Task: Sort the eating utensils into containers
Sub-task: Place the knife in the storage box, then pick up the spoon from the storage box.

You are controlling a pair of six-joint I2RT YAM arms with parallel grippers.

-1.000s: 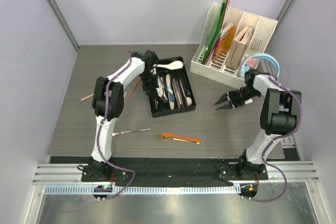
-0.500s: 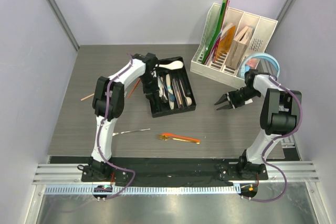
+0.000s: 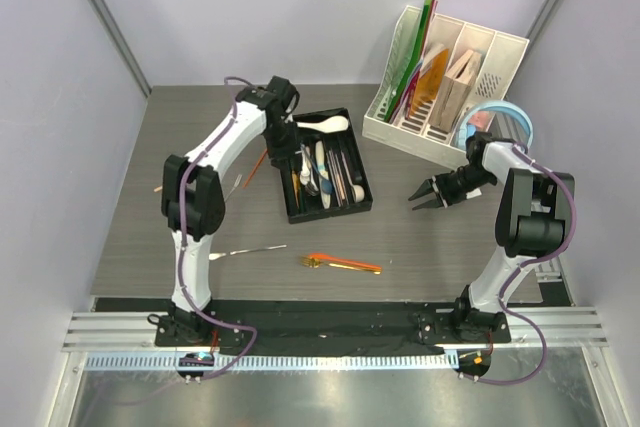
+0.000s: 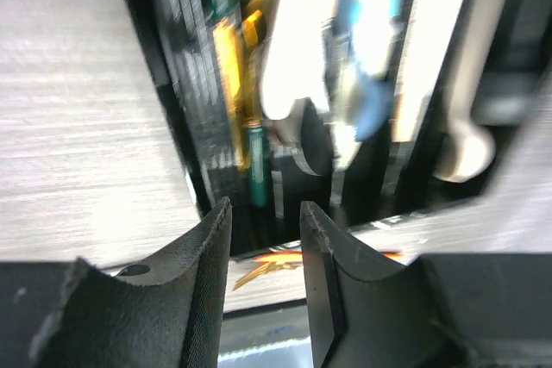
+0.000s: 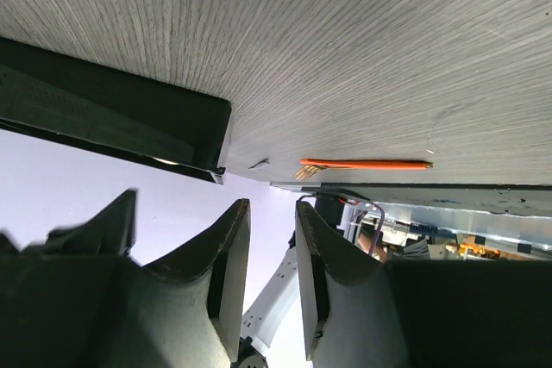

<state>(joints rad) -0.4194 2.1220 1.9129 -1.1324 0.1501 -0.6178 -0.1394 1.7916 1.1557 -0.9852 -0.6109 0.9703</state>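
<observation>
Top external view: I see my left end effector point(image 3: 281, 152) over the tray's point(image 3: 330, 214) left edge, fingers parted and empty. My right end effector point(image 3: 420, 197) hangs empty-handed, fingers apart, near the surface's right edge. Spoons point(image 3: 320, 159) lie in the tray; a gold fork and an orange utensil point(image 3: 345, 264) lie near the front edge.

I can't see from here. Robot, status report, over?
Left gripper open over tray, empty. Right gripper open, empty, clear of tray. Gold fork and orange utensil not yet sorted. Nothing in the way.

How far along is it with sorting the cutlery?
Partly done: several spoons and other pieces lie in the black tray. Nothing is in hand; both jaws are empty, the left over the tray. Left on the table: a gold fork, an orange utensil, a steel utensil, wooden chopsticks.
</observation>
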